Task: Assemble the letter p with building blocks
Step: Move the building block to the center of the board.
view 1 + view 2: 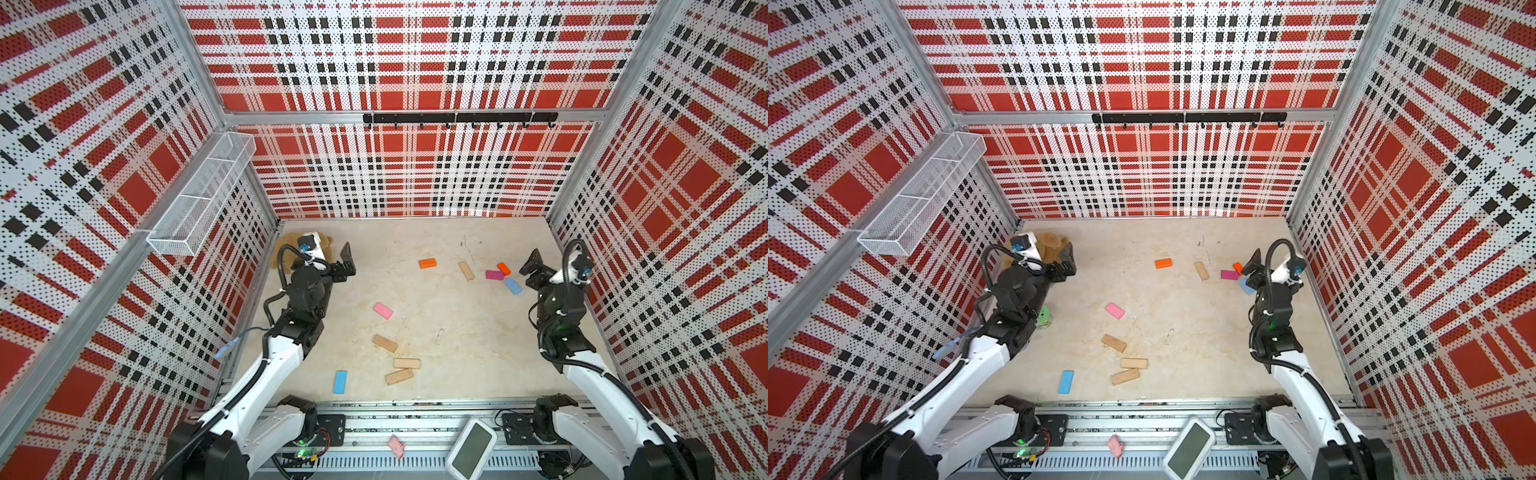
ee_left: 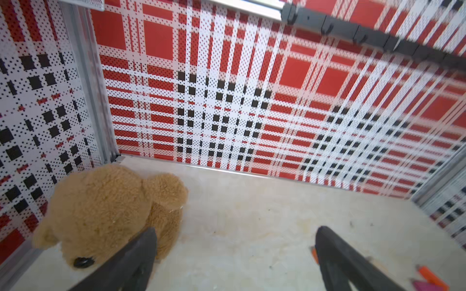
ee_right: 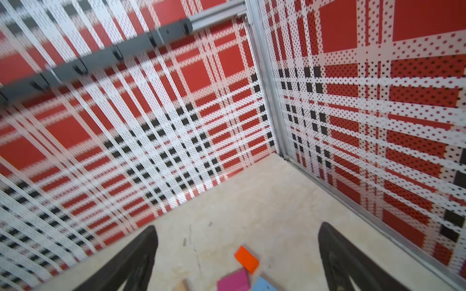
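Blocks (image 1: 382,311) loose, P unstarted; left gripper (image 2: 234,231) by bear (image 2: 106,201), right gripper (image 3: 237,231) far from it; jaws apart, empty; next: first pick

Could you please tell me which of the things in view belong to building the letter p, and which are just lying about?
For the job: four tan blocks, two orange blocks, two light blue blocks, light pink block, magenta block.

Just lying about: teddy bear, green toy, mesh basket on the wall, hook rail, white device at the front.
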{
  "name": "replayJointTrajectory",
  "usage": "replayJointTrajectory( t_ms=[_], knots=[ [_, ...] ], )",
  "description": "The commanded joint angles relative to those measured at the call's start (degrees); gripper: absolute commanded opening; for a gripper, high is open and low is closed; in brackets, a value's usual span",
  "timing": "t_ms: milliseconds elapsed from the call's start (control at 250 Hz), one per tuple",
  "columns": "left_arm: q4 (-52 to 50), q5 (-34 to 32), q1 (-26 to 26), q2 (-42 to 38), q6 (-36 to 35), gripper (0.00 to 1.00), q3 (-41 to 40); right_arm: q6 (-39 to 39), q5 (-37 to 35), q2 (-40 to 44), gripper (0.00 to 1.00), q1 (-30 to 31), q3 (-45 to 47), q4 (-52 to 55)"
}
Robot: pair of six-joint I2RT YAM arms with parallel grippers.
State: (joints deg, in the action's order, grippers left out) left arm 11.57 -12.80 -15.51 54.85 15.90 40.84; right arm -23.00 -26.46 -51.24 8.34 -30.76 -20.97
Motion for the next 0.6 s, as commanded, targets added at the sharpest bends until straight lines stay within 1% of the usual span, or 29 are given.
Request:
replayJointTrajectory(
  t_ms=[0,36,92,124,164,192,224,264,292,376,428,476,488,544,596],
  knots=[
    [-11.38,9.84,1.67,-6.00,12.13,0.99,-1.82,-12.70,4.33,0.09,1.00,-0.03,-5.88,18.00],
    [-7.52,13.03,2.78,-8.03,15.24,0.99,-4.50,-15.65,6.87,0.17,1.00,-0.45,-6.83,19.54],
    [0.32,16.19,4.56,-11.15,21.51,0.99,-10.26,-17.80,15.05,-0.05,1.00,-1.73,-6.25,16.06],
    [7.44,17.20,5.35,-12.67,24.79,0.99,-14.62,-19.33,17.46,-0.44,1.00,-1.75,-6.72,15.46],
    [17.73,19.28,6.24,-13.67,27.61,0.99,-19.23,-20.44,18.86,-1.14,1.00,-1.21,-8.59,17.78],
    [20.99,20.23,6.61,-13.92,29.47,0.99,-20.21,-20.60,18.91,-1.54,1.00,-0.69,-10.09,19.65],
    [16.55,21.41,6.88,-14.07,30.36,0.99,-18.49,-20.91,18.90,-1.98,1.00,-0.21,-11.51,21.43],
    [8.79,22.98,6.46,-13.52,28.32,0.99,-14.66,-21.76,19.82,-2.65,1.00,0.09,-12.56,22.69],
    [4.56,22.69,5.65,-12.80,27.44,0.99,-12.46,-22.39,20.75,-3.16,1.00,0.10,-12.98,22.99],
    [-4.09,22.02,3.03,-10.73,25.50,0.99,-7.77,-22.87,26.08,-5.27,1.00,0.48,-13.06,20.60],
    [-8.90,21.57,0.79,-9.26,23.10,0.99,-5.42,-22.50,27.37,-6.71,1.00,1.25,-13.03,19.05],
    [-13.09,19.47,-1.44,-7.90,20.20,0.99,-3.39,-20.81,27.15,-8.44,1.00,2.44,-14.69,20.72],
    [-14.07,18.64,-3.32,-7.53,19.49,0.99,-2.94,-20.24,26.85,-8.96,1.00,2.81,-15.44,21.80],
    [-17.52,15.04,-7.72,-5.94,16.22,0.99,-1.29,-18.16,25.61,-11.04,1.00,4.47,-19.14,28.00],
    [-18.99,11.17,-11.68,-5.05,14.37,0.99,-0.69,-16.69,26.06,-11.39,1.00,5.88,-19.82,29.42]
  ],
)
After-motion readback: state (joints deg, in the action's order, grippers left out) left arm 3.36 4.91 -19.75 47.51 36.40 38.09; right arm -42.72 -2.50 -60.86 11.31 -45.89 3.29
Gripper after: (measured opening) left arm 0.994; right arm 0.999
